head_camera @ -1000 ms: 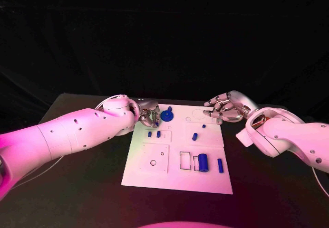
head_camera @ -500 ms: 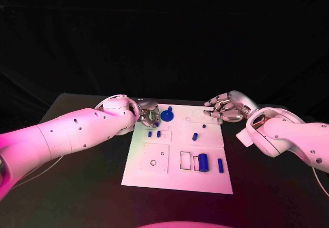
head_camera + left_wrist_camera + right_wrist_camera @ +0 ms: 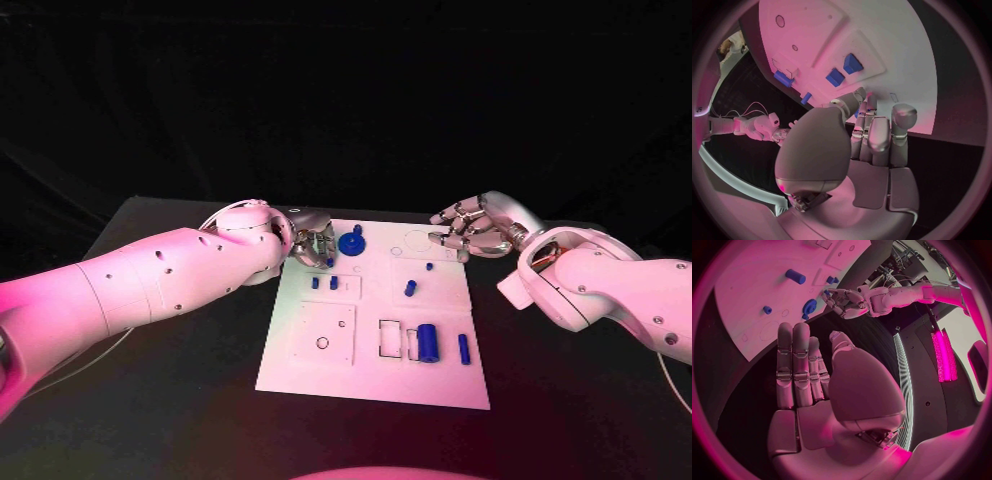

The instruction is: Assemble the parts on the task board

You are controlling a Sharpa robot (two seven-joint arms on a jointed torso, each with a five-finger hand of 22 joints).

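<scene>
Lying on the black table (image 3: 173,400), the white task board (image 3: 378,375) runs lengthwise away from the robot, its near edge closest to the camera. Nearest on the board, toward its right side, a thick blue cylinder (image 3: 427,342) lies flat with its long axis pointing away from the robot, just beside a rectangular cut-out (image 3: 389,338); a thinner blue rod (image 3: 463,348) lies parallel to it, closer to the board's right edge. Left of the cylinder is a square outline with a small hole (image 3: 322,343). Farther up the board, two short blue pegs (image 3: 325,283) sit side by side near the left edge, and a small blue piece (image 3: 410,288) lies near the middle, tilted slightly. Beyond that, a tiny blue peg (image 3: 430,266) stands alone.

At the board's far left corner, the left hand (image 3: 310,242) hovers with fingers curled down and nearly closed over the board, holding nothing that can be seen; a round blue disc part (image 3: 351,244) sits just beside its fingertips. At the far right corner, the right hand (image 3: 473,230) is raised with fingers straight and apart from the thumb, empty, above the board's edge.
</scene>
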